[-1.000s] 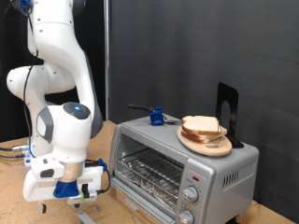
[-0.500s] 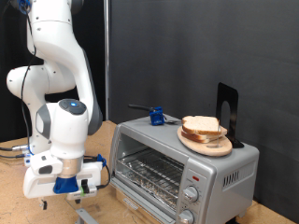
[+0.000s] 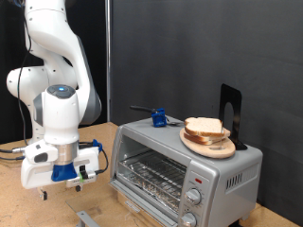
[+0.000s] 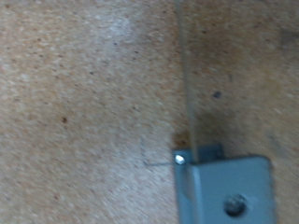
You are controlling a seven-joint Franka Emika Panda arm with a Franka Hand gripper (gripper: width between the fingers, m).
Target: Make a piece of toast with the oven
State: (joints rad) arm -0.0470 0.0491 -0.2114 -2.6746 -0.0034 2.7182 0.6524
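The oven (image 3: 185,168) stands at the exterior view's right, silver-grey, with its wire rack (image 3: 151,175) showing and round knobs on its front. Its glass door seems folded down and open. The door's grey handle end (image 3: 85,219) shows low in the exterior view and in the wrist view (image 4: 224,191). The two slices of toast (image 3: 204,127) lie on a round wooden plate (image 3: 216,148) on top of the oven. My gripper (image 3: 59,185) hangs low over the tabletop to the left of the oven and holds nothing I can see. Its fingers do not show in the wrist view.
A blue object (image 3: 158,118) with a dark utensil lies on the oven's top. A black upright stand (image 3: 230,113) stands behind the plate. The tabletop (image 4: 84,112) is brown particle board. A black curtain hangs behind. Cables run along the exterior view's left edge.
The arm has risen a little. The toast and plate have not moved.
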